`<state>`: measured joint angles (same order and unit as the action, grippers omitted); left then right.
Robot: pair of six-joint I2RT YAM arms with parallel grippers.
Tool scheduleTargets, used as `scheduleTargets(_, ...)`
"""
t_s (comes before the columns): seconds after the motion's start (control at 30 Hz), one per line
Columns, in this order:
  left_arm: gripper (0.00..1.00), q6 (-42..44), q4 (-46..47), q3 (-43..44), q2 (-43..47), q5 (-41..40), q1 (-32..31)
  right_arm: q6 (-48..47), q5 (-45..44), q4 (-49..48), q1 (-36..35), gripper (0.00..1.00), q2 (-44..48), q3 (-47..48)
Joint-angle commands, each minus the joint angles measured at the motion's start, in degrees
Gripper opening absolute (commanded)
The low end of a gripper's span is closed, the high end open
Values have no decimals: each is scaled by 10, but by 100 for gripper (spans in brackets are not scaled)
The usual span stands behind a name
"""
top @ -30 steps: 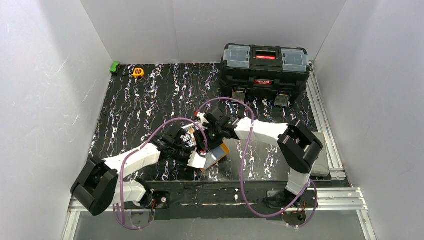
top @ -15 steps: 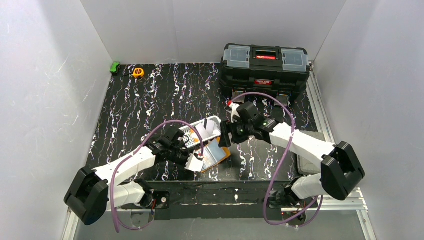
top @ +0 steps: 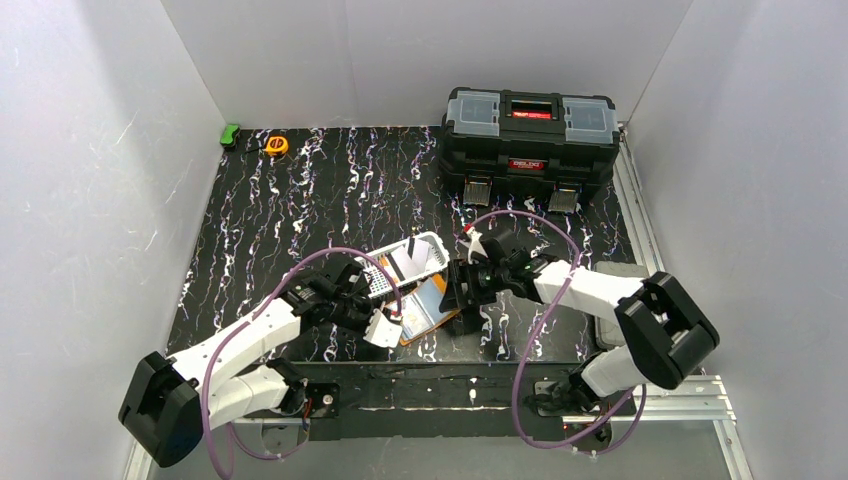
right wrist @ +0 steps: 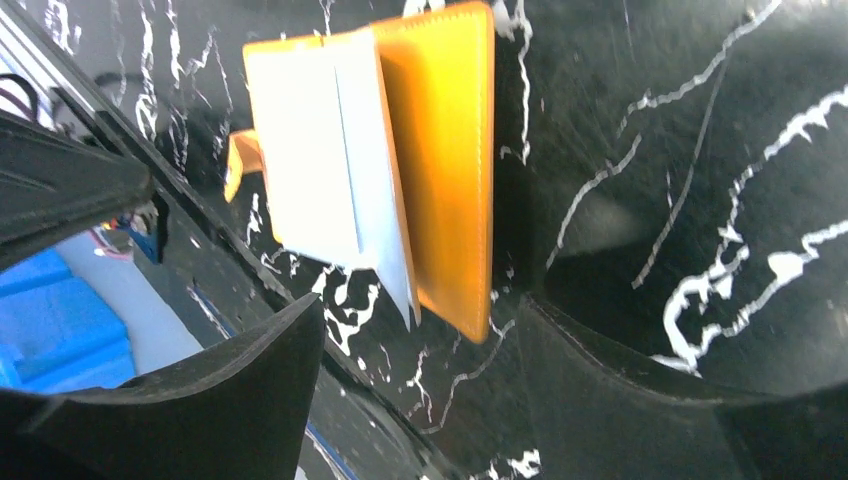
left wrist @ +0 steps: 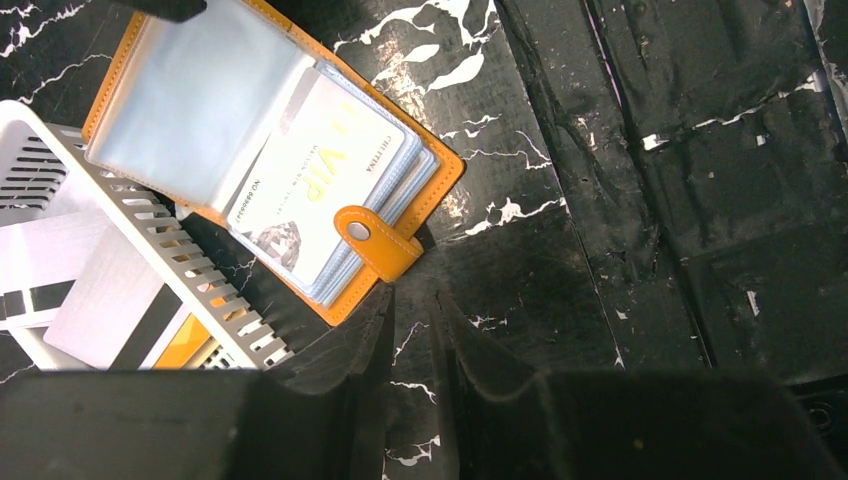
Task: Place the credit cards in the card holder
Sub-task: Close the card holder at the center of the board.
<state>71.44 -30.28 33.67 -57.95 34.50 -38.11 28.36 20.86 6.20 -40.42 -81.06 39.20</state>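
The orange card holder [left wrist: 420, 175] lies open on the black table, against the white basket's near wall. A whitish credit card [left wrist: 310, 180] printed VIP sits in its clear pockets, and the snap tab [left wrist: 378, 243] points at my left gripper. More credit cards lie in the basket: a grey one [left wrist: 105, 300] with a black stripe and an orange one [left wrist: 185, 342]. My left gripper [left wrist: 413, 300] hovers just off the tab, with a narrow gap and nothing in it. My right gripper [right wrist: 420, 310] is open at the holder's [right wrist: 445, 150] right edge, whose corner lies between the fingertips. From above, the holder [top: 425, 308] lies between the left gripper [top: 385, 325] and the right gripper [top: 458, 295].
The white slotted basket [top: 432, 244] stands just behind the holder. A black toolbox [top: 530, 140] sits at the back right. A yellow tape measure [top: 276, 145] and a green object [top: 230, 135] lie at the back left. The table's front edge runs close below the holder.
My right arm swung out to the right, then came back down to the holder's right edge. My left gripper drew back a little toward the near edge.
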Motion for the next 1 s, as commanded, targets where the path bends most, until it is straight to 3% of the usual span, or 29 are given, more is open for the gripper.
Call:
scheduleTargets(0.0, 19, 2, -26, 19, 6, -2, -2, 28, 50, -94, 6, 73, -43, 6)
scheduleTargets(0.17, 19, -2, -27, 27, 6, -10, -2, 36, 66, -99, 5, 51, -65, 26)
scheduleTargets(0.37, 18, 2, -26, 24, 11, -19, -2, -40, 19, 11, 2, 5, -13, 80)
scheduleTargets(0.4, 18, 0, -26, 23, 12, -19, -2, -67, 5, 39, -1, 1, -7, 96)
scheduleTargets(0.67, 18, 13, -54, 23, 53, -16, -2, -355, 3, 167, -54, 1, -14, 200)
scheduleTargets(0.97, 16, -18, -56, 21, 68, -26, -2, -527, -172, 324, -173, 1, -157, 337)
